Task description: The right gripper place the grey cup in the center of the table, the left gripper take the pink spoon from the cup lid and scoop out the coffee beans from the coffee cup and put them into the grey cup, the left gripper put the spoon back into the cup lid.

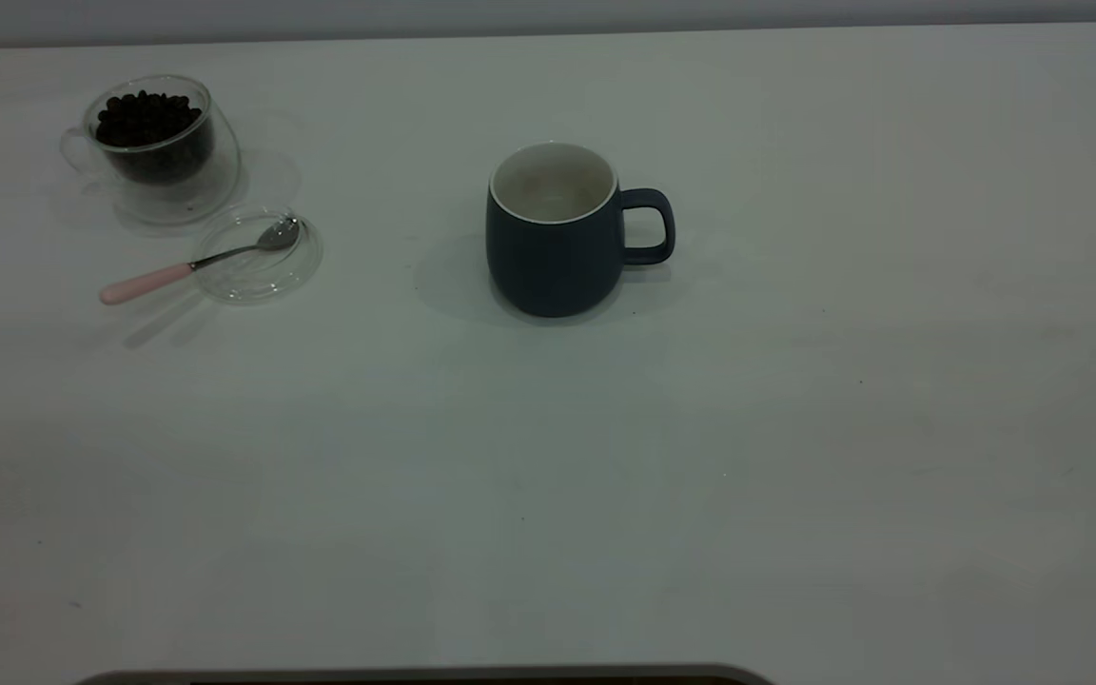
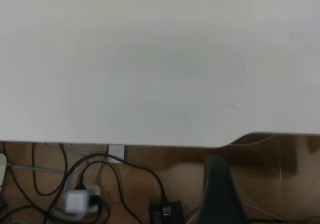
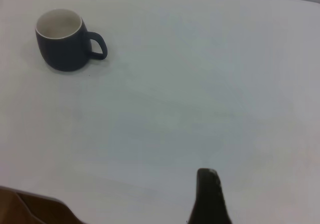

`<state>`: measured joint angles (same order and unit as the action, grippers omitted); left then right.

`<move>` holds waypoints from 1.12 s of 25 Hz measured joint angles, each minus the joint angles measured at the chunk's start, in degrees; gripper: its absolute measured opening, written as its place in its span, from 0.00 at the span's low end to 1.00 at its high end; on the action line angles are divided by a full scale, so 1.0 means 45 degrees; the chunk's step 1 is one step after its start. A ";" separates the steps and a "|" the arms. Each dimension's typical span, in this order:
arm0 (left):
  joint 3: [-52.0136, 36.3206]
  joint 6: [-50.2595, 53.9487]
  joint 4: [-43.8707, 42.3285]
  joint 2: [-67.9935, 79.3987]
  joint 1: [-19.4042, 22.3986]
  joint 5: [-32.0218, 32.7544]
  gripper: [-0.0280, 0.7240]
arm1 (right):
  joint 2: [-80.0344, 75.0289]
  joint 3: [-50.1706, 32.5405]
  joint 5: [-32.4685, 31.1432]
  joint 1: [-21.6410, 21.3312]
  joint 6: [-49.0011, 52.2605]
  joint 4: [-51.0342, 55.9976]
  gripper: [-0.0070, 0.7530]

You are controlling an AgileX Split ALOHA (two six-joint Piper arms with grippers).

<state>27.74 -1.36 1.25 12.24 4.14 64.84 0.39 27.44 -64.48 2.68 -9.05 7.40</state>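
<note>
The grey cup (image 1: 556,233) was seen standing upright near the middle of the white worktop (image 1: 795,428), its white inside bare and its loop handle turned toward the right arm's side. Well apart from it, at the far corner on the left arm's side, the coffee cup (image 1: 163,143) was found upright with the coffee beans (image 1: 146,116) heaped inside it up to near the rim. Just beside that glass cup, on the nearer side, the cup lid (image 1: 258,255) was laid flat on the worktop. The pink spoon (image 1: 196,264) was rested with its metal bowl in the lid and its pale pink handle reaching out over the lid's rim, away from the grey cup. Neither tool was shown in the exterior view. Only one dark finger of the left tool (image 2: 222,191) was caught in its wrist view, beyond the worktop's edge and above cables (image 2: 100,184) on the floor; how far it was opened could not be told. A single dark finger of the right tool (image 3: 209,196) was likewise seen over bare worktop, far from the grey cup (image 3: 62,39), its opening not to be judged, and nothing was seen held by either tool
</note>
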 joint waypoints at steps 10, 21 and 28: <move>-0.0024 0.0000 0.0023 -0.2172 0.0000 -0.0029 0.79 | 0.0000 0.0000 0.0000 0.0000 0.0000 0.0000 0.78; -0.0024 0.0010 0.0073 -0.2946 0.0000 0.0049 0.79 | 0.0000 0.0000 0.0000 0.0000 0.0000 0.0000 0.78; -0.0024 -0.0002 0.0086 -0.2946 0.0000 0.0049 0.79 | 0.0000 0.0000 0.0000 0.0000 0.0000 0.0000 0.78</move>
<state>27.64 -1.37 1.64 -1.02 4.14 65.06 0.39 27.44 -64.48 2.68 -9.05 7.40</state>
